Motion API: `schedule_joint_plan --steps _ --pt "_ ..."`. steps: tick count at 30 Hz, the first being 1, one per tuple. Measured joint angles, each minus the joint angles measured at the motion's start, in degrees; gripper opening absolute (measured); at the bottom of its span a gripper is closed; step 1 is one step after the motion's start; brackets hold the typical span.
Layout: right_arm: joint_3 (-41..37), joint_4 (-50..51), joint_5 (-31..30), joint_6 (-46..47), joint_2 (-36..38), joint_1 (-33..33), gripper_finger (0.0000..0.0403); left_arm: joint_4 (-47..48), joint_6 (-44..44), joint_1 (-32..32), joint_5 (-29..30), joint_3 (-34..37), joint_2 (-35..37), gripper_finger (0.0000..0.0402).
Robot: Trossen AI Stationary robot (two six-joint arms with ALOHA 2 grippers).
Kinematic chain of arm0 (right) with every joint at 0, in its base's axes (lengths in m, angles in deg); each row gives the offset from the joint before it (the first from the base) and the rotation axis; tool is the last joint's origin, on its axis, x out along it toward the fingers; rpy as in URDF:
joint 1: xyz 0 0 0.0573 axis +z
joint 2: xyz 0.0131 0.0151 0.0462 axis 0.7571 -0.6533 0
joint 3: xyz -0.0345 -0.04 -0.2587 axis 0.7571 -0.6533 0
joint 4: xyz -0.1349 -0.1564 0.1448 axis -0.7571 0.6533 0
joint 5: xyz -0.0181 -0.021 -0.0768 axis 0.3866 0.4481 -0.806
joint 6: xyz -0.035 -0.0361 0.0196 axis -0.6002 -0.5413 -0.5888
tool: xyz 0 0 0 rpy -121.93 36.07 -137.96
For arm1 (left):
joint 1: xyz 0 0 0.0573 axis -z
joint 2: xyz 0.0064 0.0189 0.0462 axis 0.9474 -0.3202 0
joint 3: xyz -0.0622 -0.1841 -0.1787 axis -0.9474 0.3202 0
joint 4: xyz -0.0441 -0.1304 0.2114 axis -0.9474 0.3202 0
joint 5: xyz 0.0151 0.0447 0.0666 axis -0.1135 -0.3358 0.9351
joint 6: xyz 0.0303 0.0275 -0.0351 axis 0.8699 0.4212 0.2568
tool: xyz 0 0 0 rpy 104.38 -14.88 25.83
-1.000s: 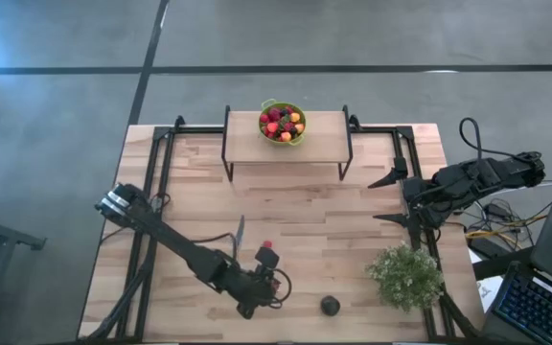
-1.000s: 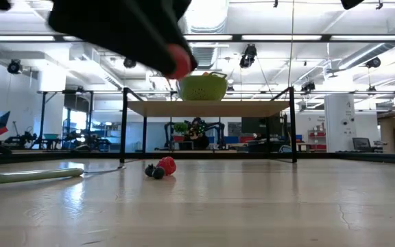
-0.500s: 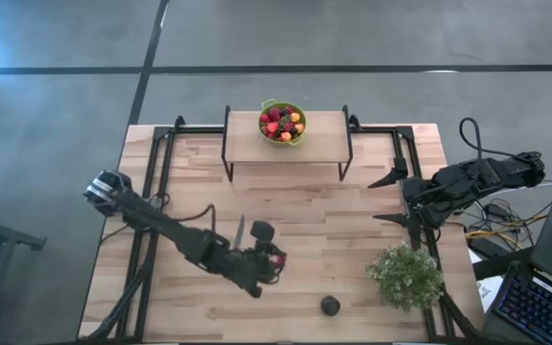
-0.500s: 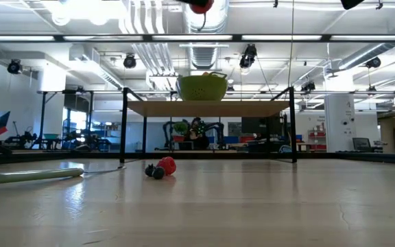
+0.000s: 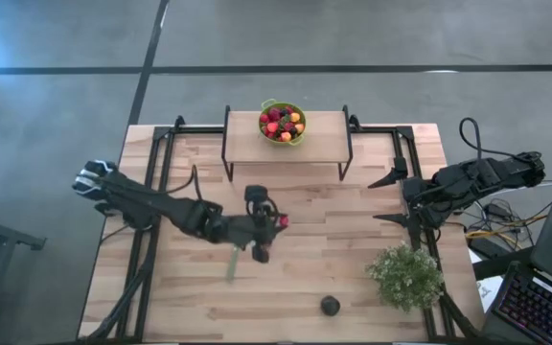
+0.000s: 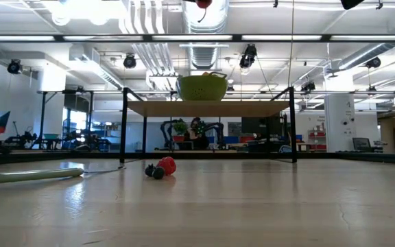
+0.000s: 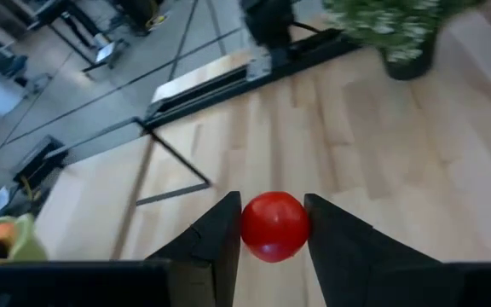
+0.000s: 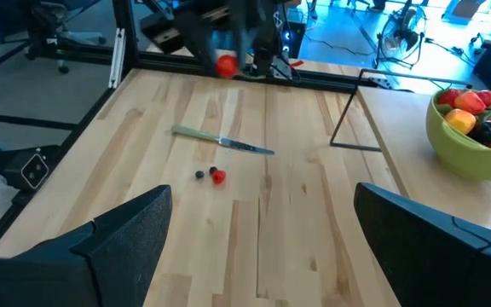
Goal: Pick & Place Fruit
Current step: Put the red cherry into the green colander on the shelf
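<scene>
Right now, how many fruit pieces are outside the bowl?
4: red one in left gripper; red berry, two dark berries by knife. More may hide.

Bowl (image 5: 283, 124) on shelf (image 5: 324, 134) — plant (image 5: 406, 276) right.

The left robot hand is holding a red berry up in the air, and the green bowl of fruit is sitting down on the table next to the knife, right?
Not quite. The left gripper does hold a red berry up in the air, but the green bowl sits up on the raised shelf at the back, far from the knife. The high view shows it.
</scene>
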Motion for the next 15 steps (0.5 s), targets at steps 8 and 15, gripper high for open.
schedule_joint_plan --steps 8,15 --pt "0.0 0.0 0.0 0.0 0.0 0.0 0.0363 0.1 0.1 -5.2 0.0 0.0 2.0 0.0126" --pt "0.0 0.0 0.0 0.0 0.0 0.0 0.0363 0.1 -0.7 -9.6 0.0 0.0 3.0 0.0126"
